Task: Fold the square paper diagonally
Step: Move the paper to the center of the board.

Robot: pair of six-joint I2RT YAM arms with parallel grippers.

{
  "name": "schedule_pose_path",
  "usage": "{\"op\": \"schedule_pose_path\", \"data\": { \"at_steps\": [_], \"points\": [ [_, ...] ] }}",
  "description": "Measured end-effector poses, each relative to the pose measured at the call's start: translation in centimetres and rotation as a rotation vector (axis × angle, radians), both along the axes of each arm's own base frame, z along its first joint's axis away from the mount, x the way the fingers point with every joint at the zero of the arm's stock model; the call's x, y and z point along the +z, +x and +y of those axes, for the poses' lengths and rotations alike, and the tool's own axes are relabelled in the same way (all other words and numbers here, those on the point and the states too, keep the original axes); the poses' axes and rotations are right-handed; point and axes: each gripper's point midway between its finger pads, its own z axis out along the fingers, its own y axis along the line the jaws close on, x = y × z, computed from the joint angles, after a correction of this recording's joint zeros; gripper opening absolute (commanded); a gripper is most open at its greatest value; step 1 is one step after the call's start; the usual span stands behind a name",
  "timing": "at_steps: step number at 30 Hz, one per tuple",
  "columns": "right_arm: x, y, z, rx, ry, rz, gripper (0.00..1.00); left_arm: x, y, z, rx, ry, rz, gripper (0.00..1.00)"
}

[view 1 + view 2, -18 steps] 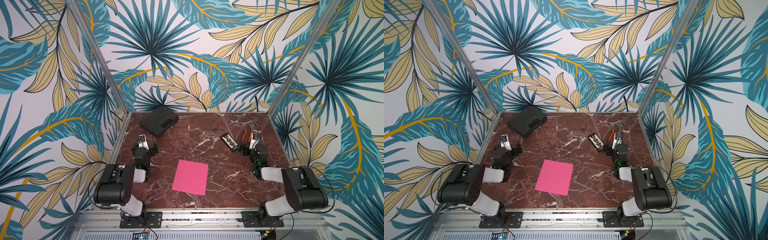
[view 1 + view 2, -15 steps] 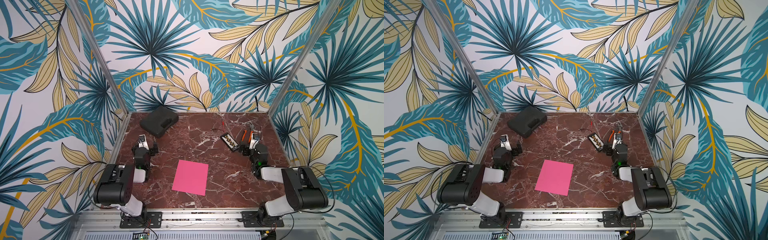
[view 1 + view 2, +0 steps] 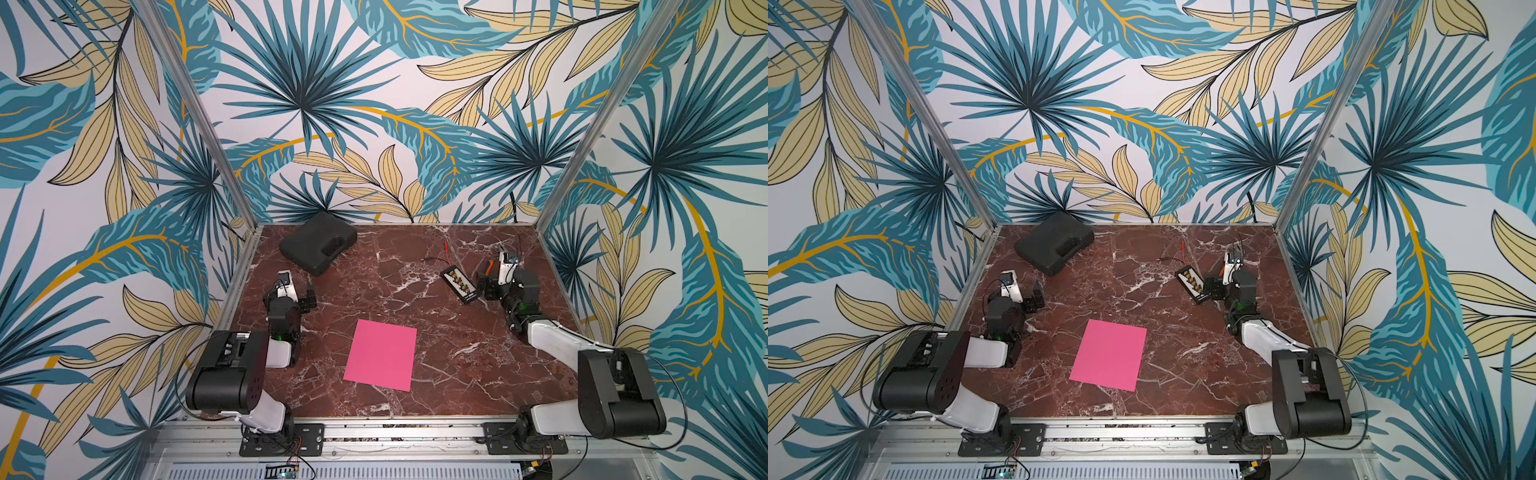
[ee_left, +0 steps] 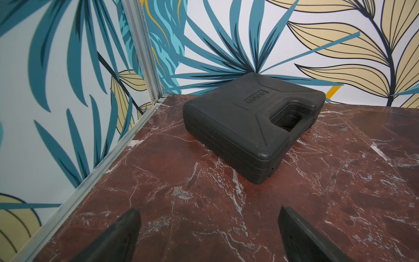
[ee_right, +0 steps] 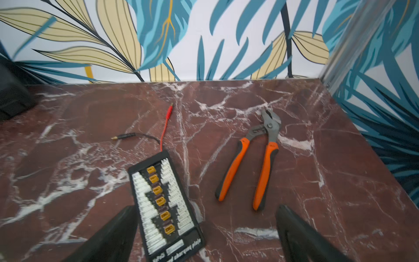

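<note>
Near the front edge of the table (image 3: 457, 365), the square paper (image 3: 380, 354) lies flat and unfolded, well apart from the left end effector (image 4: 208, 212) and right end effector (image 5: 206, 209), both wide open and empty, so folding seems unstarted and the next move calls for reaching a corner.

The right wrist view's edge cuts off the blurred black case (image 5: 11, 96).

bright pink square paper (image 3: 380, 354) lying flat and unfolded mid-bench (image 3: 457, 374), a bit skewed, nothing touching it
</note>
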Motion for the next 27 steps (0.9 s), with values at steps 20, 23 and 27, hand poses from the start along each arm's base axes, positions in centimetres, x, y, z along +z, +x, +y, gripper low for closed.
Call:
{"op": "schedule_pose_path", "data": {
  "at_steps": [20,23,27],
  "points": [
    [-5.7,-15.8,22.5,0.492,-0.155,0.529,1.00,3.6,-6.3,-16.1,-0.440,-0.400,0.262,1.00],
    [-7.6,-17.1,25.7,0.564,-0.249,0.590,0.99,1.7,-6.4,-16.4,-0.431,-0.390,0.329,1.00],
    [-9.3,-17.8,28.5,0.632,-0.302,0.632,1.00,0.2,-6.3,-16.4,-0.416,-0.375,0.384,1.00]
  ]
}}
